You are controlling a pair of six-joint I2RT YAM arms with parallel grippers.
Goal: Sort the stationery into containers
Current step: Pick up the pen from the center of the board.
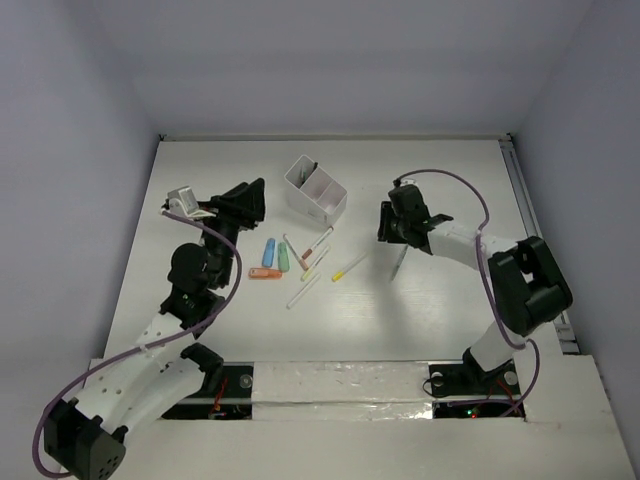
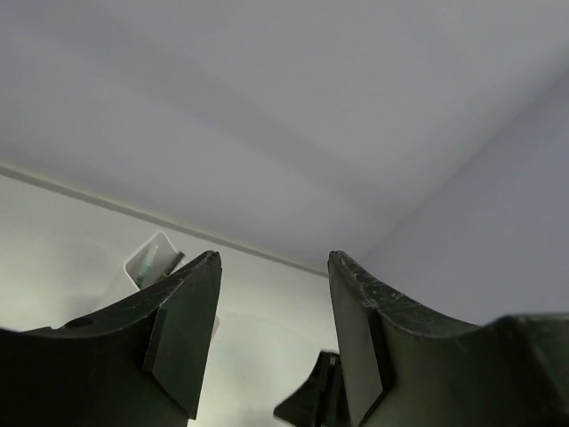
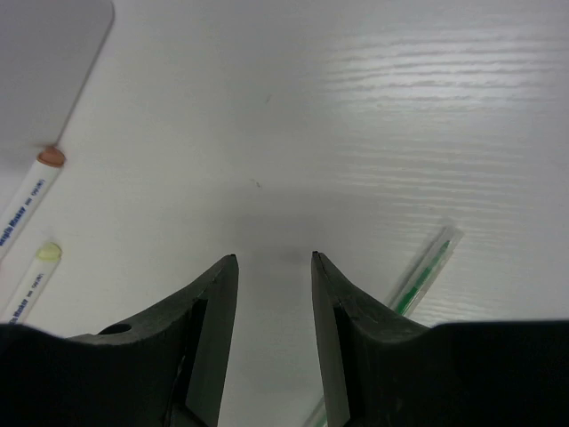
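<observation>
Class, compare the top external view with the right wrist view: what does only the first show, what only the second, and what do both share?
Only the top view: the left gripper, the blue piece, green piece and orange piece. Only the wrist view: blue print on a white pen. Both: the white divided box, the right gripper, open and empty, the green pen and the white table.
</observation>
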